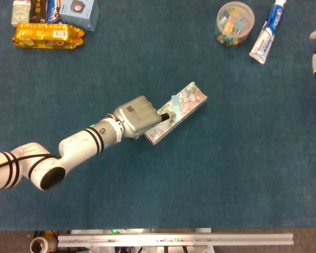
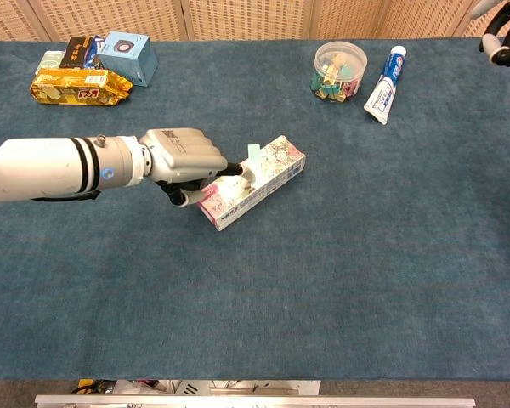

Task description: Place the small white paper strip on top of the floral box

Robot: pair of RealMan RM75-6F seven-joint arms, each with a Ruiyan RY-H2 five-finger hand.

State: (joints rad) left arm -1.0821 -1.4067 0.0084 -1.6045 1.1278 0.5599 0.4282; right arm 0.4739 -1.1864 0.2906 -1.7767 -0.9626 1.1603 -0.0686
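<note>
Chest view shows the left robot hand [image 2: 185, 159] reaching in from the left, its fingers curled and its fingertips [image 2: 245, 172] pinching the small white paper strip [image 2: 253, 152]. The strip lies across the top face of the floral box [image 2: 253, 182], tilted a little, with its lower end at the fingertips right on the box; whether it rests flat there cannot be told. In the head view the same left robot hand [image 1: 138, 116] lies against the box's near end, and the strip [image 1: 175, 101] shows over the middle of the floral box [image 1: 179, 110], which lies diagonally on the blue table [image 2: 340, 272].

The right robot hand [image 2: 501, 38] is only partly in frame at the far right edge, well apart from the box; its fingers look curled, but how far it is closed cannot be told.

Toward the back right of the table stand a clear tub of coloured clips [image 2: 339, 71] and, just beside it, a toothpaste tube [image 2: 384, 75]. At the back left lie a gold snack packet [image 2: 79, 87] and a light blue box [image 2: 128, 54], close together.
</note>
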